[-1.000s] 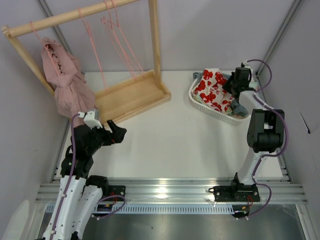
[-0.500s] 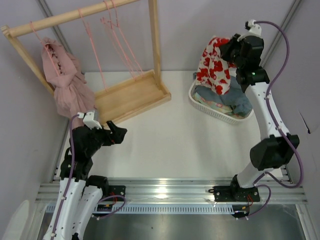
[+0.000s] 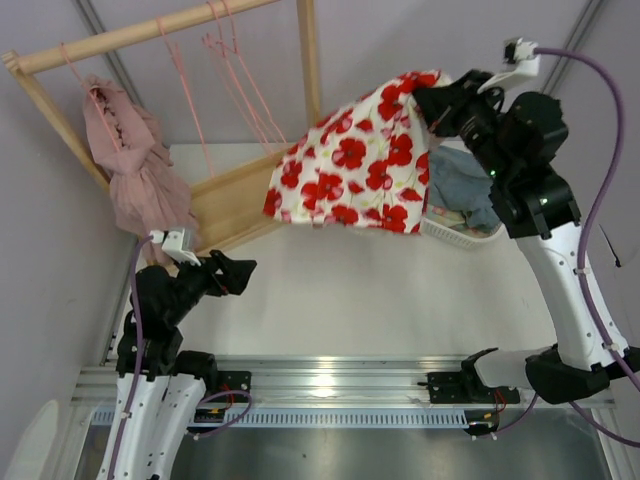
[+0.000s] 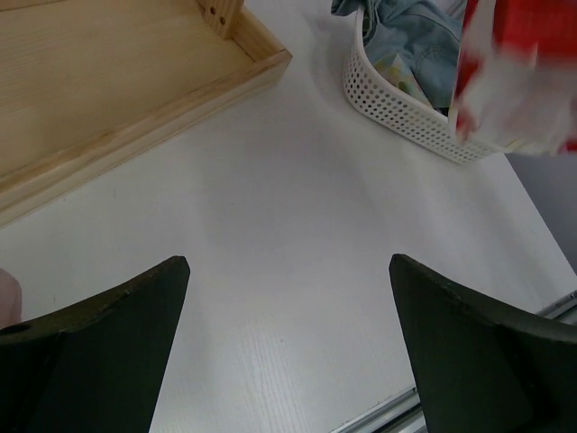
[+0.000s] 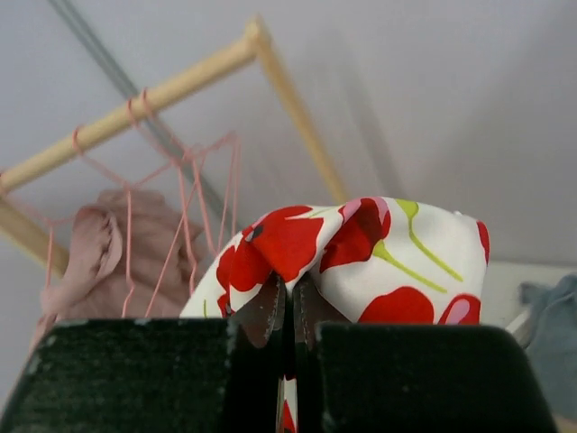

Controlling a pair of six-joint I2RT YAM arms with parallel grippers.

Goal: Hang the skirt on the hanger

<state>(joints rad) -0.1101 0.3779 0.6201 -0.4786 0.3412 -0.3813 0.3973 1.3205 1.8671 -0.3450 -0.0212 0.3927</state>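
The skirt (image 3: 350, 165), white with big red flowers, hangs spread in the air between the rack and the basket. My right gripper (image 3: 427, 103) is shut on its upper right corner. In the right wrist view the cloth (image 5: 361, 253) bulges over the closed fingers of the right gripper (image 5: 288, 293). Several thin pink hangers (image 3: 232, 60) hang from the rack's top bar, left of the skirt; they show in the right wrist view as pink hangers (image 5: 180, 216) beyond the cloth. My left gripper (image 3: 240, 270) stands open low over the table, nothing between its fingers (image 4: 135, 316). A blurred edge of the skirt (image 4: 523, 81) shows at the upper right there.
The light wooden rack (image 3: 150, 30) has a tray-like base (image 3: 260, 195). A dusty-pink ruffled garment (image 3: 130, 160) hangs at its left end. A white perforated basket (image 3: 450, 233) at the right holds blue-grey cloth (image 3: 460, 185); the basket (image 4: 397, 99) is also in the left wrist view.
My right arm lifted the skirt out of the basket and swung it up and to the left, so it now hangs spread out. The left gripper stayed open, shifting only slightly.
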